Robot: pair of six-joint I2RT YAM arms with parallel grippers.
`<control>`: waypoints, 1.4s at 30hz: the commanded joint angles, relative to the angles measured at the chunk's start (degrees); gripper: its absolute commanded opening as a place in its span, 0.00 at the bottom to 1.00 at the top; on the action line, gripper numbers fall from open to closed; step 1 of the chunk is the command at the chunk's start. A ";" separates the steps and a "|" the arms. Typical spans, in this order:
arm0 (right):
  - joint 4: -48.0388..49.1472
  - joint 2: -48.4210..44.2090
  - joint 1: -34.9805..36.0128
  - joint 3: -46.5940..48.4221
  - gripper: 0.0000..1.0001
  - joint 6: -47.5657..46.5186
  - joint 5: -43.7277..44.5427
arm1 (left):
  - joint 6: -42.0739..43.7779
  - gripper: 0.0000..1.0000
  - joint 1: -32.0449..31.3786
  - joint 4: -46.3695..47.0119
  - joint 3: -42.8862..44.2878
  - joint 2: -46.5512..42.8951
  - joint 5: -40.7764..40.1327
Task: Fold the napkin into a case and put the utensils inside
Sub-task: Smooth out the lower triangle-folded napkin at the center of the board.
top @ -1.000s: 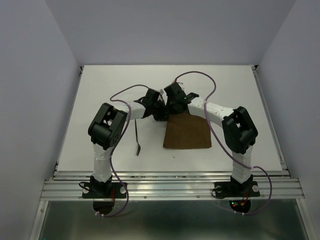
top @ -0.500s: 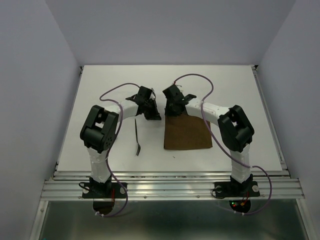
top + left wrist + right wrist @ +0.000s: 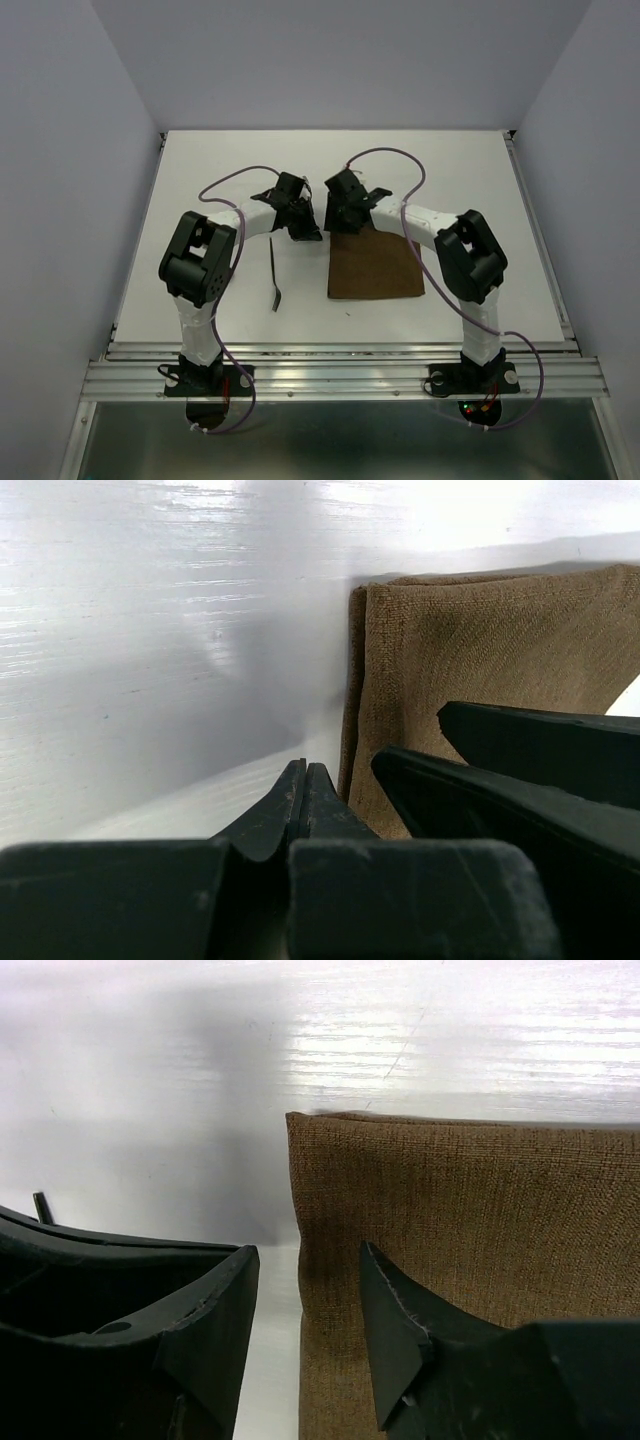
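The napkin (image 3: 375, 265) lies folded into a flat brown rectangle right of centre; no case is in view. One thin dark utensil (image 3: 274, 275) lies to its left, head toward me. My right gripper (image 3: 338, 224) is at the napkin's far left corner. In the right wrist view the right gripper (image 3: 305, 1295) is open, its jaws astride the edge of the napkin (image 3: 470, 1210) and gripping nothing. My left gripper (image 3: 306, 231) is just left of that corner. In the left wrist view the left gripper (image 3: 304, 778) is shut and empty beside the napkin (image 3: 480, 630).
The white table (image 3: 220, 190) has raised rails on the left side (image 3: 140, 230) and the right side (image 3: 540, 230). The two grippers stand very close together. The right gripper's fingers (image 3: 520, 780) show in the left wrist view.
The right gripper's jaws have opened at the napkin's corner. The left arm has drawn back to the left, away from the right gripper. The napkin and the utensil have not moved.
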 commanded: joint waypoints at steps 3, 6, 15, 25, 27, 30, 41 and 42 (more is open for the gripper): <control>1.59 -9.00 -1.82 -5.67 0.51 -0.29 4.22 | 1.91 0.00 0.18 -2.55 0.97 -6.34 -2.86; 1.77 -17.08 -5.07 -12.70 0.48 -0.38 5.10 | 2.79 0.00 -0.17 -3.17 1.85 -7.23 -2.60; 2.38 -27.91 -16.92 -28.64 0.07 -2.13 0.54 | 4.99 0.00 -4.31 -3.61 5.45 -1.62 0.83; 5.11 -16.69 -23.79 -20.39 0.01 -5.30 -3.69 | 5.08 0.00 -4.31 -3.17 9.41 7.00 0.30; 5.37 -14.74 -25.46 -19.07 0.01 -5.47 -3.87 | 5.69 0.00 -4.31 -3.78 9.76 7.71 -0.40; 5.29 -10.96 -27.04 -17.04 0.01 -5.04 -1.85 | 6.22 0.00 -4.31 -4.31 9.85 8.33 -0.93; 5.55 -14.28 -27.58 -19.59 0.01 -4.51 -1.49 | 7.71 0.00 -4.31 -7.56 11.60 4.29 -1.54; 5.72 -16.29 -27.58 -19.94 0.01 -4.86 -1.93 | 7.80 0.00 -4.22 -8.00 12.04 3.50 -1.63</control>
